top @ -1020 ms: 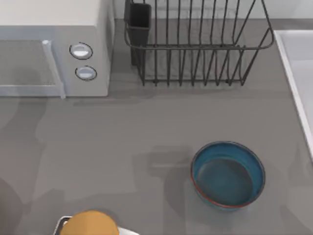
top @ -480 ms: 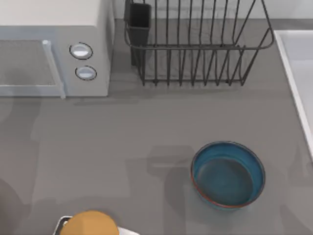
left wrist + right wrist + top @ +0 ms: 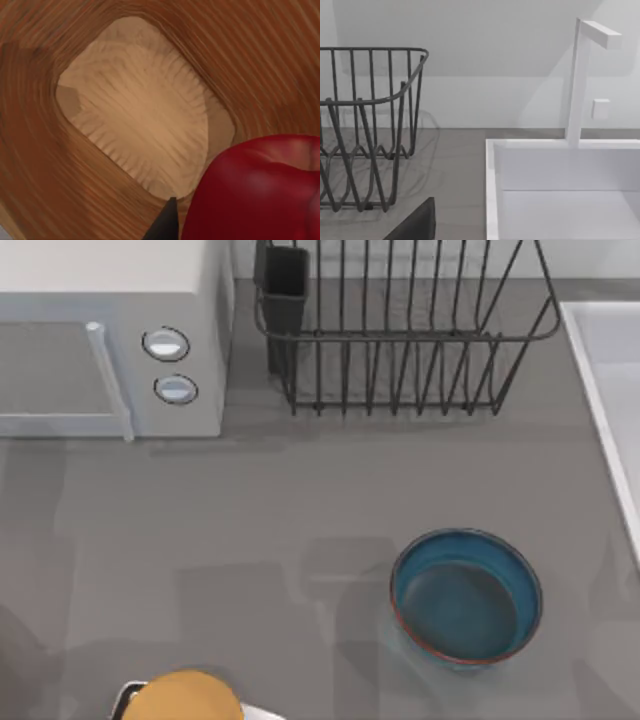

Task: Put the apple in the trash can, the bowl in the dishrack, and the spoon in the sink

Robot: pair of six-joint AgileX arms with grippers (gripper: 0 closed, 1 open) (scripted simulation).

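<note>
Currently working the first step: apple (image 3: 260, 192) to trash can (image 3: 145, 115). Hanging directly over the can's mouth in the left wrist view, apple close to the lens, a pale ribbed floor and brown woody walls showing below. Left end effector (image 3: 167, 222) showing as one dark fingertip touching the apple's side; judging it clenched on the fruit, since the apple is sitting above the opening rather than down on the floor.

Next move, as a judgement: letting go so the apple drops inside, then lifting clear without brushing the can's wall. Apple looking offset toward one side of the opening, so possibly centring a touch before release.

Remaining work untouched. Bowl (image 3: 466, 597) sitting upright on the bench (image 3: 250, 510), toward the right in the top view, well apart from the dishrack (image 3: 400, 330) at the back. Sink (image 3: 560, 190) at the far right edge, faucet (image 3: 580, 75) standing at its back rim. Spoon not located.

Right end effector (image 3: 415, 225) parked near the sink and rack, one dark corner in its own view; open or closed, cannot tell.

Also noting a microwave (image 3: 110, 340) at back left, an orange-yellow round thing (image 3: 185, 697) at the near edge.
</note>
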